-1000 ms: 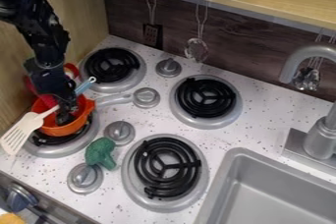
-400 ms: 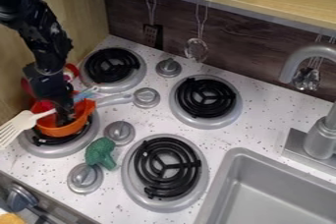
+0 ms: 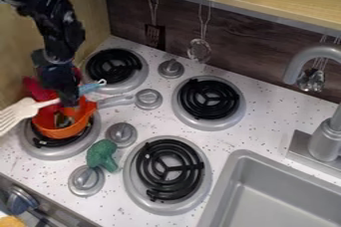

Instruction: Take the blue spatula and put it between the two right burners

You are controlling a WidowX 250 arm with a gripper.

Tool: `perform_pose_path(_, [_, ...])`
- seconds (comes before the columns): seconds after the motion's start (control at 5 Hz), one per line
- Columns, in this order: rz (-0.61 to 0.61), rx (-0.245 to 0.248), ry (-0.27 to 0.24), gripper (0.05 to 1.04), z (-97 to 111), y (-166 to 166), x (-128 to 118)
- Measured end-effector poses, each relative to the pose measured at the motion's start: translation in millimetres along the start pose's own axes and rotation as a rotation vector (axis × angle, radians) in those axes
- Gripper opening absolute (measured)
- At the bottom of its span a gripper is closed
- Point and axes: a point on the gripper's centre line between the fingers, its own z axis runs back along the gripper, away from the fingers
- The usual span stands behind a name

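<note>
At the left, above the orange pan, the gripper (image 3: 69,100) is shut on the spatula, around the middle of its handle. The spatula (image 3: 90,87) has a blue handle end pointing right and a white slotted head pointing left, out over the counter's left side. Part of its handle is hidden behind the gripper. The two right burners are the upper right burner (image 3: 208,99) and the lower right burner (image 3: 170,170), both black coils in silver rings.
The orange pan (image 3: 64,130) sits on the lower left burner (image 3: 50,150). A green broccoli toy (image 3: 101,155) lies among silver knobs near the lower right burner. The sink (image 3: 286,191) and faucet (image 3: 328,134) stand at the right; utensils hang on the back wall.
The gripper has risen out of the orange pan, and the spatula has come up with it. Its white head has swung upward at the left.
</note>
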Motion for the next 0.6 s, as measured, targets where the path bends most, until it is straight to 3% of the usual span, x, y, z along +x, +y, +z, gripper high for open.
perform_pose_path(0.2, [-0.037,0.006,-0.02,0.244,10,5,-5])
perform_pose_path(0.4, [-0.176,0.021,0.008,0.244,17,6,-20])
perform_pose_path(0.6, [-0.36,-0.026,0.089,0.244,20,8,-42])
